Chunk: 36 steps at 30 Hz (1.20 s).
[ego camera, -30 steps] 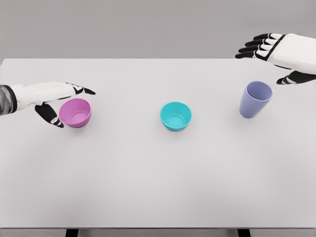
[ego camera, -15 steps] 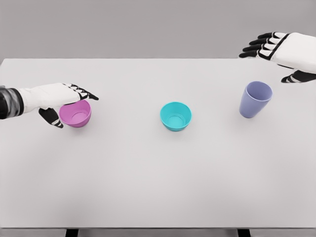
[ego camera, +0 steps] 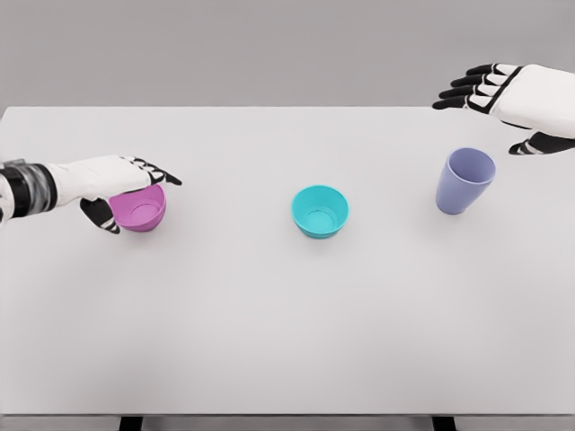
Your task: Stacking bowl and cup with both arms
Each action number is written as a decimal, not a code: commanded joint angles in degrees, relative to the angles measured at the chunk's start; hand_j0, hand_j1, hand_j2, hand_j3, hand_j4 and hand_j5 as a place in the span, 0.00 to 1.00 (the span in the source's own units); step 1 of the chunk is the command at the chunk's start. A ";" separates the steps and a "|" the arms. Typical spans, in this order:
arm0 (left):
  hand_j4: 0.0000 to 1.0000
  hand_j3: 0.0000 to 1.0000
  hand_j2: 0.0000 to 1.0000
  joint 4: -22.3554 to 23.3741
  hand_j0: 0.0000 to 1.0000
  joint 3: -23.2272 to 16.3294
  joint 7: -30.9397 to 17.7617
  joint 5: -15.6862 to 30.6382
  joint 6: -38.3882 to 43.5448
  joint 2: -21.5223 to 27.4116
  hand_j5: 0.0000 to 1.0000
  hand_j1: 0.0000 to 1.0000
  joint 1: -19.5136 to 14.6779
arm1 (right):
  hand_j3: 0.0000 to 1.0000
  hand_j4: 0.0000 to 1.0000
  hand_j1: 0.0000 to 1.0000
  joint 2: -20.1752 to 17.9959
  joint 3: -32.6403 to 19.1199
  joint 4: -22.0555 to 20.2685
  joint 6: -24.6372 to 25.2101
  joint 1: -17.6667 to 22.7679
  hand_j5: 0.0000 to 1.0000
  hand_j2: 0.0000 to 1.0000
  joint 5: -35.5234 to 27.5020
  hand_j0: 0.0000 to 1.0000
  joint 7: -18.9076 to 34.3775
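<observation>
Left hand (ego camera: 112, 180) lies low over the far-left part of the surface (ego camera: 287, 341), its arm coming in along the left edge. It sits against the pink bowl (ego camera: 139, 208): the palm and fingers cover the bowl's rear rim, with dark fingertips (ego camera: 166, 178) reaching past the rim to the right, and the thumb (ego camera: 97, 214) hangs down on the bowl's left side. The fingers look only partly curled around the rim, and whether they have a true hold on the bowl cannot be told from this view. The bowl stands upright on the surface, mouth up.

To the right, near the middle of the surface, stands the teal bowl (ego camera: 319, 211), also upright and open at the top, well apart from both hands. It lies straight to the right of the pink bowl, so the left hand is the nearer one to it, and any carry from the left would run sideways toward the centre.

Further right stands the lilac cup (ego camera: 464, 180), upright with a slight lean, mouth upward. The right hand (ego camera: 508, 99) hovers above and behind it at the far-right corner, fingers spread and holding nothing. The cup lies below and a little to the left of that hand, near but not touching.

Judging from this, the right hand must drop down and forward to reach the cup, while the left is already at its bowl.
</observation>
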 commanded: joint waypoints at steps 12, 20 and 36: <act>1.00 1.00 1.00 3.14 1.00 -1.02 0.02 -1.76 -0.21 -1.96 1.00 1.00 -0.09 | 1.00 1.00 1.00 0.16 -0.04 0.08 0.17 0.00 1.00 1.00 -0.27 1.00 -0.03; 1.00 1.00 1.00 3.67 1.00 -1.11 0.02 -2.20 -0.21 -2.58 1.00 1.00 0.09 | 1.00 1.00 1.00 0.16 -0.04 0.17 0.17 0.00 1.00 1.00 -0.27 1.00 -0.03; 1.00 1.00 1.00 5.87 1.00 -1.11 0.02 -2.21 -0.21 -3.37 1.00 1.00 0.09 | 1.00 1.00 1.00 1.57 -0.04 0.08 0.17 0.26 1.00 1.00 -0.27 1.00 -0.03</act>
